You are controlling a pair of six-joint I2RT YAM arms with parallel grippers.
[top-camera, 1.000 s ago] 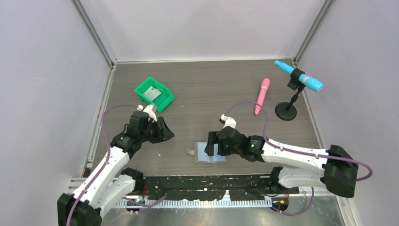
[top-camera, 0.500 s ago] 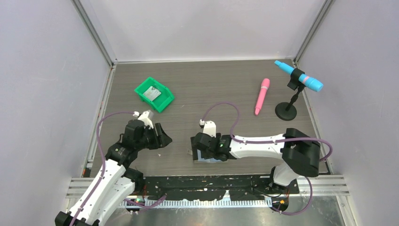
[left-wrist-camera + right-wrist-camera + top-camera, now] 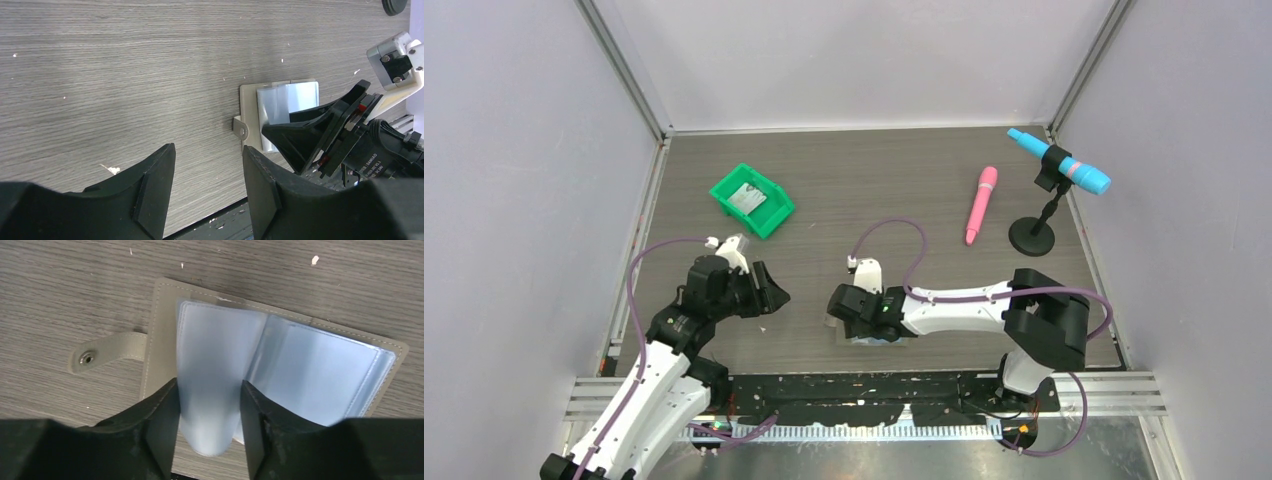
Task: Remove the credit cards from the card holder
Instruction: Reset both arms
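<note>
The card holder lies open near the table's front edge, with a beige cover, light-blue plastic sleeves and a snap tab. My right gripper is low over its left half. Its jaws press on both sides of the left sleeve page, which bows up between them. My left gripper hovers open to the left of the holder, over bare wood, with nothing between its fingers. A pale grey paper label lies in the green bin. Any cards inside the sleeves are not discernible.
The green bin sits at the back left. A pink pen-shaped object lies at the back right, beside a blue microphone on a black stand. The table's front edge runs just below the holder.
My right gripper slid left across the holder and narrowed its jaws onto the left sleeve page. My left gripper drew back slightly toward the near left.
</note>
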